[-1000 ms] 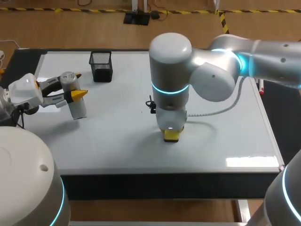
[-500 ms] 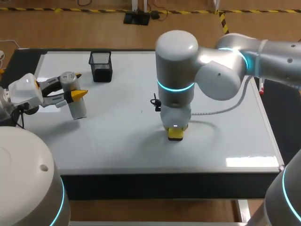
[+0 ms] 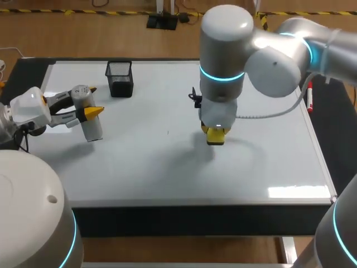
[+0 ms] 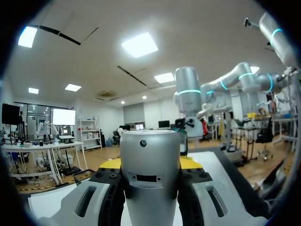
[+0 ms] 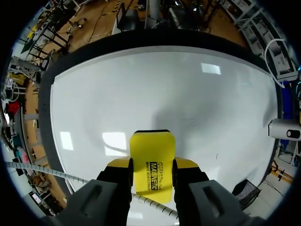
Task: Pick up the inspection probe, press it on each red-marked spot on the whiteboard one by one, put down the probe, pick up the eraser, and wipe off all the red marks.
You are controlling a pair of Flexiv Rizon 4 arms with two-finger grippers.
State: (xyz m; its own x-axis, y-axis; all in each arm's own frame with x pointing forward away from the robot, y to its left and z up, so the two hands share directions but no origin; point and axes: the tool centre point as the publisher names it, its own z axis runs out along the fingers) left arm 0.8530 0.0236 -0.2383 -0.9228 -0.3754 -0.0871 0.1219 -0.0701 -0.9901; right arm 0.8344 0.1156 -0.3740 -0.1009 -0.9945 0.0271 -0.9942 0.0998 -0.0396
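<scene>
**Eraser in the right gripper, probe in the left**

The right gripper [image 5: 153,165] has its two yellow-tipped fingers pressed against the long sides of the eraser [image 5: 153,153], holding it at a narrow opening; the eraser is a bright yellow rectangular block with rounded corners, black print on its upper face and a dark edge at its far end; it sticks out ahead of the fingertips. From the head view it hangs under the right arm over the middle of the whiteboard [image 3: 139,162], toward the right half; a soft shadow lies on the board just beside it, and it is held clear of the surface.

The left gripper [image 3: 86,109] is near the board's left edge, closed around the inspection probe [image 3: 93,128]; the probe is a silvery-grey cylinder with a flat top that bears a small dark dot, and a small rectangular slot in its side; it stands tilted, its lower end well above the board.

A black mesh pen cup [image 3: 119,78] stands upright near the far left corner, well apart from both grippers; a tiny dark speck [image 3: 167,132] shows on the board between them.
</scene>
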